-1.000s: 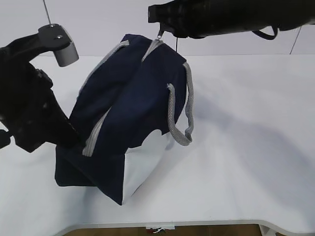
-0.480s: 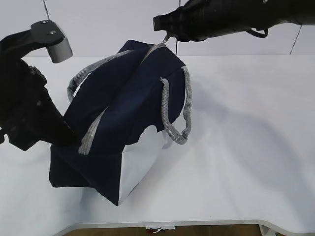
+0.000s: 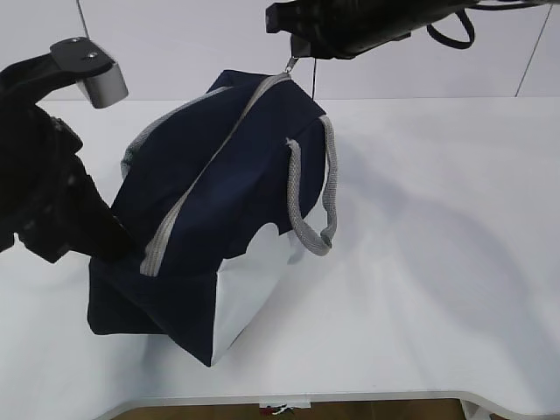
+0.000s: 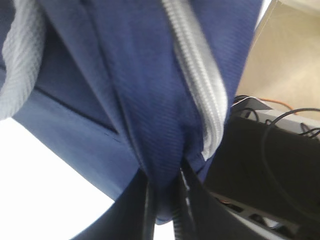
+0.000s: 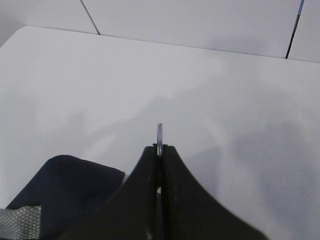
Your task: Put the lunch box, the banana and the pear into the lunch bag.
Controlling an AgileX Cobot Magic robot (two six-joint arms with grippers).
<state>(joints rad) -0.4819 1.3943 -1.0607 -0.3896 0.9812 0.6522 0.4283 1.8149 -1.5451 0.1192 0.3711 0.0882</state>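
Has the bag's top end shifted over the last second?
Yes. The lunch bag has stretched taut; its near handle stayed about as high against the fixed table, and the left handle flattened.

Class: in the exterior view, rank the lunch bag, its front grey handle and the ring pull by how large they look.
1. lunch bag
2. front handle
3. ring pull, tiny, pinched in the right gripper
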